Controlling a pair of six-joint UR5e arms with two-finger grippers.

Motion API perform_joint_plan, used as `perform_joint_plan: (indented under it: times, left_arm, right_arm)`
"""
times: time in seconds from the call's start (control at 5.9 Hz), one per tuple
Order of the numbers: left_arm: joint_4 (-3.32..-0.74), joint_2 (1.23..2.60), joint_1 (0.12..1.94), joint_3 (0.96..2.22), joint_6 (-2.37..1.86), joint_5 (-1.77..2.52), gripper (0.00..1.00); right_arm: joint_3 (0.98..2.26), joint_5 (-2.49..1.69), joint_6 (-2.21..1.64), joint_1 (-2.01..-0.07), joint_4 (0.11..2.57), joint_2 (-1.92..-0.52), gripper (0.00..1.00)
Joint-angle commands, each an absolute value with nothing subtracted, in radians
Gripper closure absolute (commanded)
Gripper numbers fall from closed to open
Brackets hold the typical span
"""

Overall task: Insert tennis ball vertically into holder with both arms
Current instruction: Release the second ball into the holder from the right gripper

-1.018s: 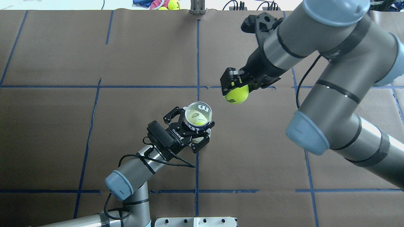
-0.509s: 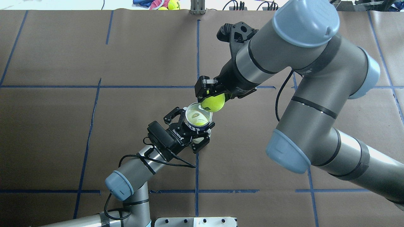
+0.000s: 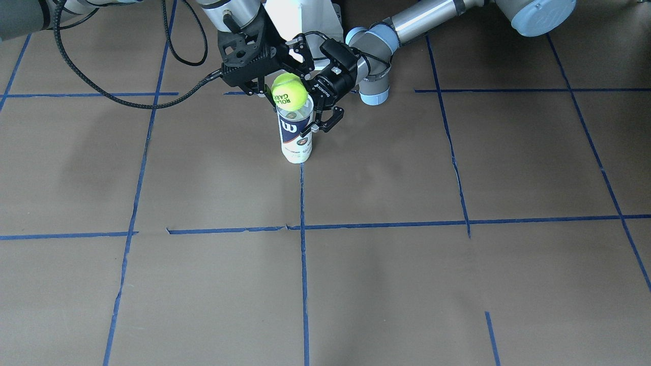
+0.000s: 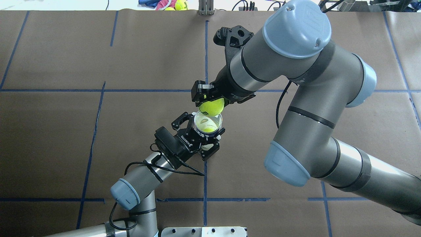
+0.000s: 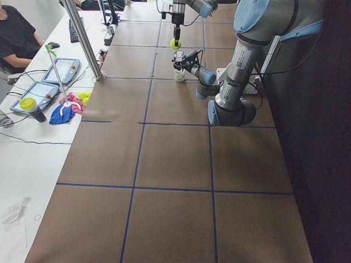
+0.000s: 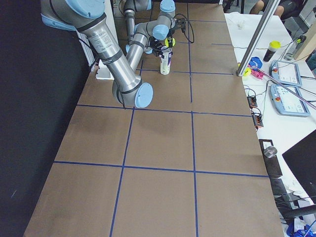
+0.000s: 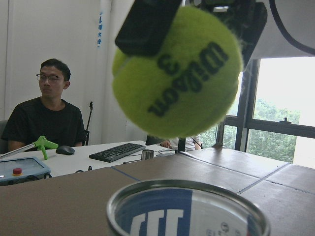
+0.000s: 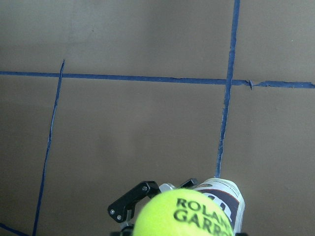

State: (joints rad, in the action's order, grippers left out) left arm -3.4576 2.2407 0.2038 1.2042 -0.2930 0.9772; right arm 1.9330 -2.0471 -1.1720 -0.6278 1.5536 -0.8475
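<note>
overhead cam looks down, front cam opp., side cams at table (image 4: 65,138) ends, wrist cams close, all share holder (image 3: 295,137)

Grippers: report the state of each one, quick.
Left gripper: shut on the upright holder.
Right gripper: opening to let go of the tennis ball, just above the holder's open mouth.
</note>
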Motion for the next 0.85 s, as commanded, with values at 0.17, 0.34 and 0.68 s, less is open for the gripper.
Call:
perform_joint_plan:
  times: [0.17,0.34,0.68]
  left_arm:
    - [-3.458,2.241,0.202,1.204,-0.293,0.977,0.11]
    - [-3.458,2.241,0.204,1.204,-0.293,0.977,0.10]
    - [-3.459,2.241,0.204,1.207,-0.295,0.977,0.05]
  right_arm:
    - [1.933,-2.036,-1.172,-0.611,1.554,-0.854,0.01]
    - [1.933,-2.036,-1.172,-0.611,1.554,-0.856,0.01]
    - [1.936,-2.042,-1.167,-0.629,1.554,-0.859,0.01]
